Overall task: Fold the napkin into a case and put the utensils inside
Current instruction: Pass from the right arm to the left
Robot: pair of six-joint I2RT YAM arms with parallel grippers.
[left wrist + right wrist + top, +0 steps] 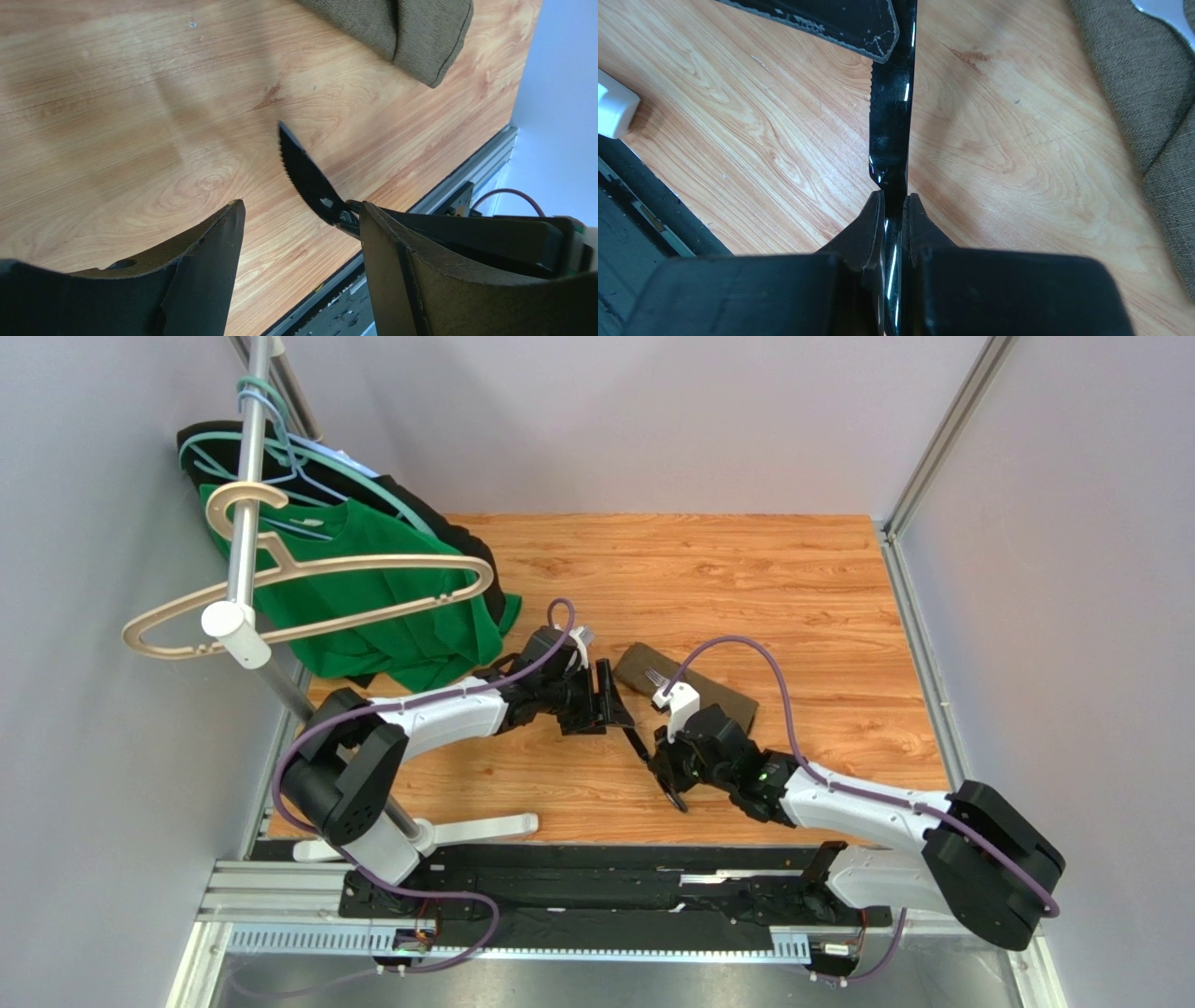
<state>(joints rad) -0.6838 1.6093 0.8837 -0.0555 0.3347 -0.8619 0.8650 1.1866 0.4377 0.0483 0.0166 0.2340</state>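
The napkin (687, 686) lies folded near the middle of the table (814, 588); the right gripper (896, 199) is clamped on a black knife (892, 126), not yet inside; the left gripper (302, 208) hangs with jaws apart beside it.

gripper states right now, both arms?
Left gripper: open, nothing gripped.
Right gripper: shut on the black knife.

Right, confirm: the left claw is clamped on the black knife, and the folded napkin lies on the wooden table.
Wrong claw: the right claw is clamped on the black knife, as the right wrist view shows; the left claw stands open. The folded napkin lies on the wooden table.
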